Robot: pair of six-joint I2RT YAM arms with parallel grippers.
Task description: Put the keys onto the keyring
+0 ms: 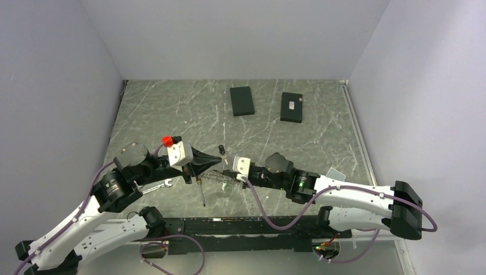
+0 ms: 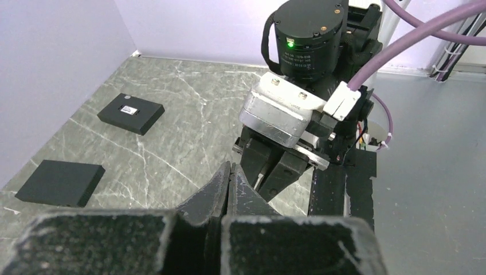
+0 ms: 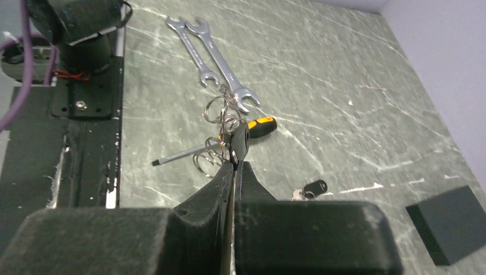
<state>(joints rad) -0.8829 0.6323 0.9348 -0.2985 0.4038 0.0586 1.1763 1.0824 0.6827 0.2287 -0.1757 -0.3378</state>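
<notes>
My right gripper [image 1: 228, 173] [image 3: 235, 163] is shut on a small black-headed key [image 3: 239, 139], well above the table. Thin silver rings of the keyring [image 3: 219, 112] [image 1: 219, 176] bunch around that key, with the green tag [image 1: 224, 186] beside them. A second black-headed key [image 3: 312, 188] [image 1: 222, 150] lies loose on the table further back. My left gripper [image 1: 216, 165] [image 2: 231, 169] is shut, with nothing visible between its tips. It hovers just above and left of the right gripper's fingers [image 2: 275, 169].
A black-and-yellow screwdriver [image 3: 252, 129] [image 1: 200, 192] lies under the rings. Two silver wrenches [image 3: 203, 48] lie beyond it, and one shows in the top view [image 1: 157, 186]. Two flat black boxes [image 1: 241, 100] [image 1: 292, 106] sit at the back of the table.
</notes>
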